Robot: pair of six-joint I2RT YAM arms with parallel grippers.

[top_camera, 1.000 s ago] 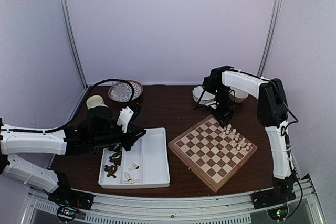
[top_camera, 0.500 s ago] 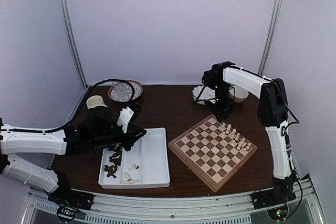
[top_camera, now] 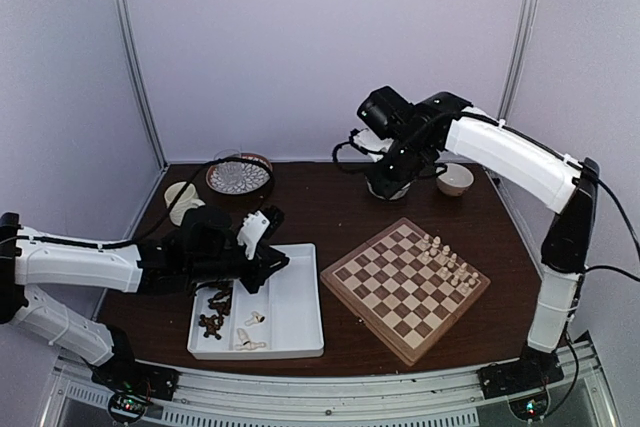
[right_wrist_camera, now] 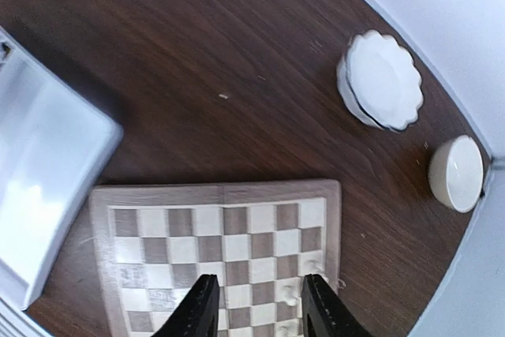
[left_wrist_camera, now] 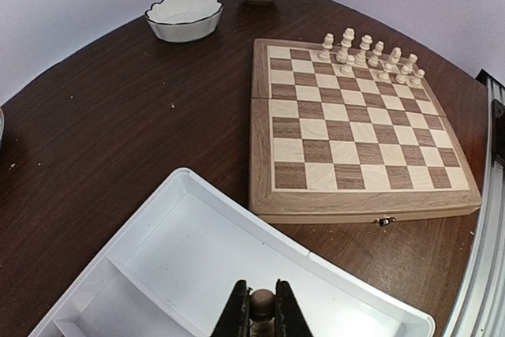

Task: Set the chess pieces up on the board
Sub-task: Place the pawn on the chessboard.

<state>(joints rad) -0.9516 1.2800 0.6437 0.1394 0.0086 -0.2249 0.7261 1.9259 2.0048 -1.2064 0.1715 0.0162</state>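
My left gripper [left_wrist_camera: 260,296] is pinched tight on one dark brown piece [left_wrist_camera: 262,307], its round turned-wood knob showing between the black fingers, held above the white tray [left_wrist_camera: 181,258], which is smooth plastic with a divider rib. My right gripper [right_wrist_camera: 259,282] has its fingers spread with nothing between them, hanging high over the board [right_wrist_camera: 197,234]. The board is square wood with pale and dark checks, a light rim and a small metal latch, flat on the dark wood-grain table [left_wrist_camera: 102,140]; cream pieces [left_wrist_camera: 371,54] stand clustered along one edge, and loose dark pieces [top_camera: 213,309] lie in the tray's left part.
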